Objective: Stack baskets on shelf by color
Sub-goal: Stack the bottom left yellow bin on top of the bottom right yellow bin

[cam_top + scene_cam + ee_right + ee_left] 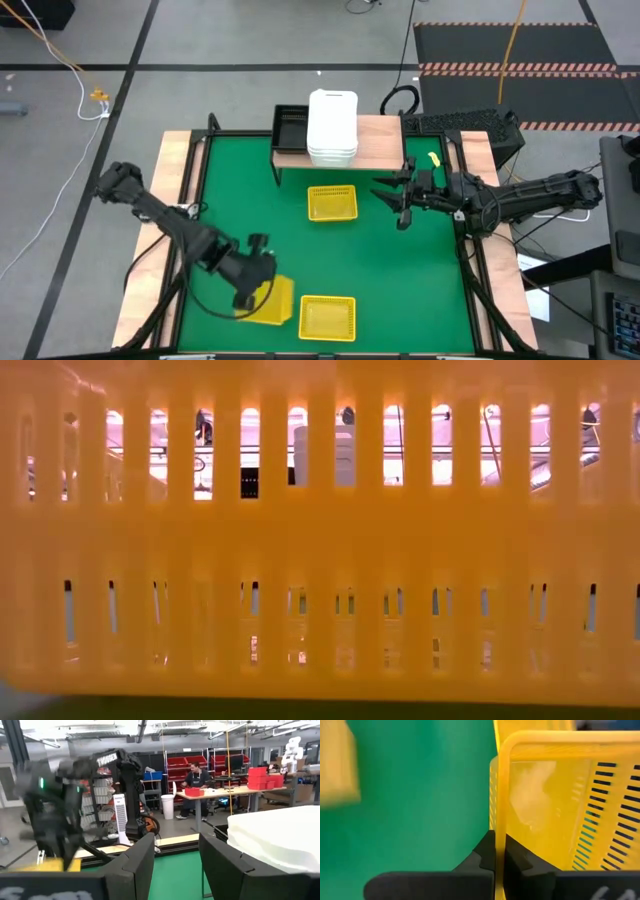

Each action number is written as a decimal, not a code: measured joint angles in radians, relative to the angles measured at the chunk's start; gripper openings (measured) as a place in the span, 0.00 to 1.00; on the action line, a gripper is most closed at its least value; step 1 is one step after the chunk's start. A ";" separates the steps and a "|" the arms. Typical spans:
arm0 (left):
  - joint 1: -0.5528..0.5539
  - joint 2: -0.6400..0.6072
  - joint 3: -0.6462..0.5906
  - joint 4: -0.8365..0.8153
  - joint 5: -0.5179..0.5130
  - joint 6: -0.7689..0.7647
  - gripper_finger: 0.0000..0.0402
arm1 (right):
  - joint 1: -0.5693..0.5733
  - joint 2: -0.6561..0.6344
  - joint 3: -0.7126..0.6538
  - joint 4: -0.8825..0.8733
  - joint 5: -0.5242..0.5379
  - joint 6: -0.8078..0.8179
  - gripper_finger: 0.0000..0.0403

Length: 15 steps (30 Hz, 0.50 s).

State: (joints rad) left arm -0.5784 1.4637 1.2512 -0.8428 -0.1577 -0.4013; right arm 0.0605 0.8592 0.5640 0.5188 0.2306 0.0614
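Yellow mesh basket (pixel 272 301): tipped at the desk's near left, just beside another yellow one (pixel 327 318).
My left jaws (pixel 496 862): clamped together on its rim wall.
Grip advice: I'd lift slowly and level it, since a thin rim pinch may let it swing.
Third yellow basket (pixel 332 203): lies before the shelf (pixel 380 145).
White stack (pixel 332 126): on the shelf.
My right jaws (pixel 397 200): apart, empty, waiting near the shelf.

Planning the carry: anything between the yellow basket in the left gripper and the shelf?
Yes. The left gripper is shut on a yellow basket at the near table edge. Another yellow basket lies on the mat just before the shelf. The right gripper hovers open beside it.
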 joint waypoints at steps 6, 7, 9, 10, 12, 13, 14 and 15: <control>0.205 0.023 0.073 0.208 0.032 0.276 0.01 | 0.000 -0.041 0.000 -0.066 0.001 -0.056 0.37; 0.241 0.040 0.073 0.254 0.064 0.290 0.01 | 0.000 -0.055 0.000 -0.085 0.001 -0.055 0.37; 0.295 0.087 0.072 0.310 0.110 0.295 0.01 | 0.000 -0.087 0.000 -0.127 0.002 -0.055 0.37; 0.313 0.116 0.071 0.349 0.142 0.295 0.01 | 0.000 -0.105 0.000 -0.153 0.002 -0.053 0.37; 0.333 0.171 0.071 0.429 0.214 0.298 0.01 | 0.000 -0.138 0.000 -0.211 0.002 -0.045 0.37; 0.336 0.194 0.072 0.454 0.247 0.304 0.01 | 0.000 -0.153 0.000 -0.233 0.003 -0.042 0.37; 0.336 0.222 0.079 0.475 0.276 0.308 0.02 | 0.000 -0.169 0.000 -0.256 0.004 -0.040 0.37; 0.332 0.248 0.098 0.487 0.300 0.311 0.02 | 0.000 -0.183 0.000 -0.279 0.005 -0.040 0.37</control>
State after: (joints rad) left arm -0.2468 1.7121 1.3496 -0.3562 0.1422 -0.0898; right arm 0.0608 0.6762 0.5636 0.2400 0.2353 0.0216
